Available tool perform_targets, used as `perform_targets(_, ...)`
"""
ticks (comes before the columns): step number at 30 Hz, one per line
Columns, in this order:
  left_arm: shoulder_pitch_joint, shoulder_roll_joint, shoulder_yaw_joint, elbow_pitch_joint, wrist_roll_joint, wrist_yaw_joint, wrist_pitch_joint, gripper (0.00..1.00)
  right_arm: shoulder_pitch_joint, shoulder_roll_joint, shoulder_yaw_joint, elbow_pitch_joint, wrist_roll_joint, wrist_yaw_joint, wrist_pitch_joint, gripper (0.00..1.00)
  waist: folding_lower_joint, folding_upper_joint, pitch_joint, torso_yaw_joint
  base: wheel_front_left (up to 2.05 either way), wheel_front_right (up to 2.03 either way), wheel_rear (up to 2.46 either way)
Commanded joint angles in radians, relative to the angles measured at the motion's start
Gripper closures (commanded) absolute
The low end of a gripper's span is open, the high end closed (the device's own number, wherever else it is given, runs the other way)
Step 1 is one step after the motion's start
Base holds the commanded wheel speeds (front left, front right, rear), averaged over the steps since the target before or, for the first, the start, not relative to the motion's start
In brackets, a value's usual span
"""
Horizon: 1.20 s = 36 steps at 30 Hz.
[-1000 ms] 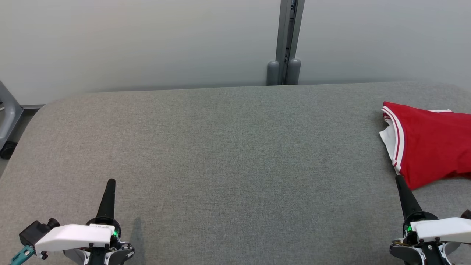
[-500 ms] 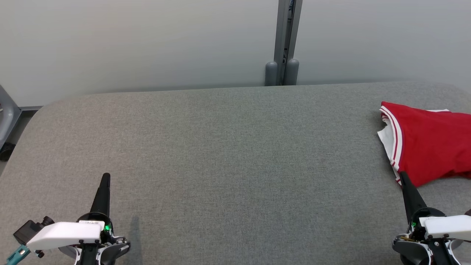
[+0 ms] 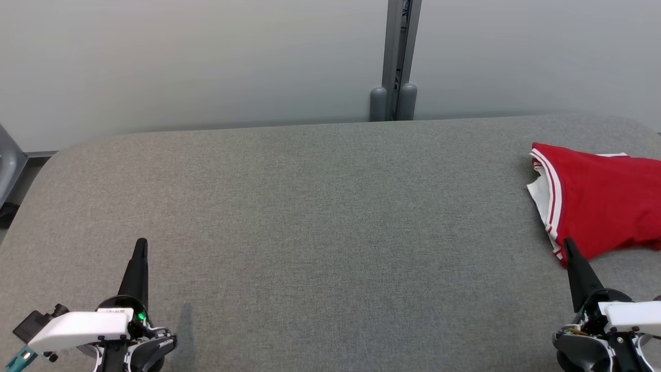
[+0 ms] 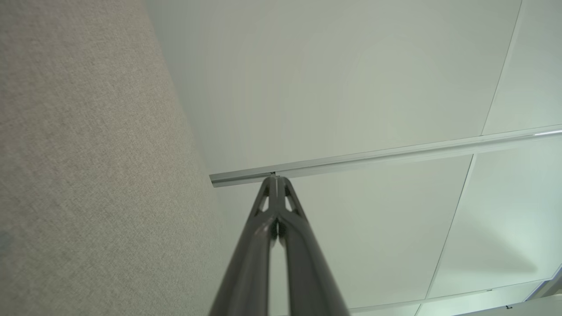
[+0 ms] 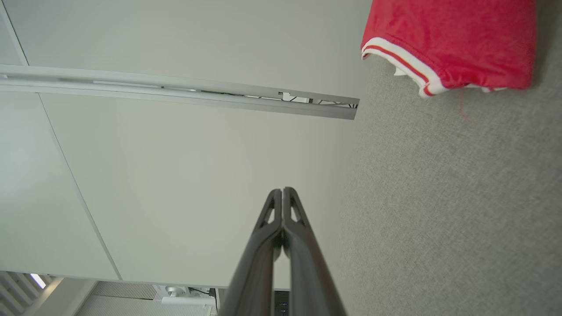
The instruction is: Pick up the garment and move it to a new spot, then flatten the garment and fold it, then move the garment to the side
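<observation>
Your left gripper [image 3: 140,243], lower left, and right gripper [image 3: 567,242], lower right: both closed, empty; red garment [image 3: 604,206] lies at right edge

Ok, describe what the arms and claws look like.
The left claw has two long dark tapering fingers with triangular cut-outs near the tips, on a round black base with a green light, beside a white housing carrying a black block and teal plug. The right claw has the same dark fingers, black base and white housing, with brass-coloured parts low on the base.
</observation>
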Motion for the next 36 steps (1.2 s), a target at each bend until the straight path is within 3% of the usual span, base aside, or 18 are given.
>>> perform_targets(1, -0.021, 0.005, 0.008, -0.006, -0.014, -0.009, 0.005, 1.00, -0.013, -0.008, -0.006, -0.004, 0.019, 0.000, 0.006, 1.00, 0.0000, 0.0000, 0.000, 0.000, 0.00, 0.00, 0.00)
perform_targets(12, -0.026, 0.005, 0.024, -0.009, -0.081, -0.020, 0.023, 1.00, -0.017, -0.008, -0.016, -0.005, 0.087, 0.000, 0.024, 1.00, -0.0001, 0.0000, -0.002, -0.005, 0.00, 0.00, 0.00)
perform_targets(36, -0.023, 0.005, 0.023, -0.008, -0.076, -0.020, 0.024, 1.00, -0.016, -0.005, -0.018, -0.004, 0.079, 0.000, 0.027, 1.00, -0.0001, 0.0000, -0.002, -0.005, 0.00, 0.00, 0.00)
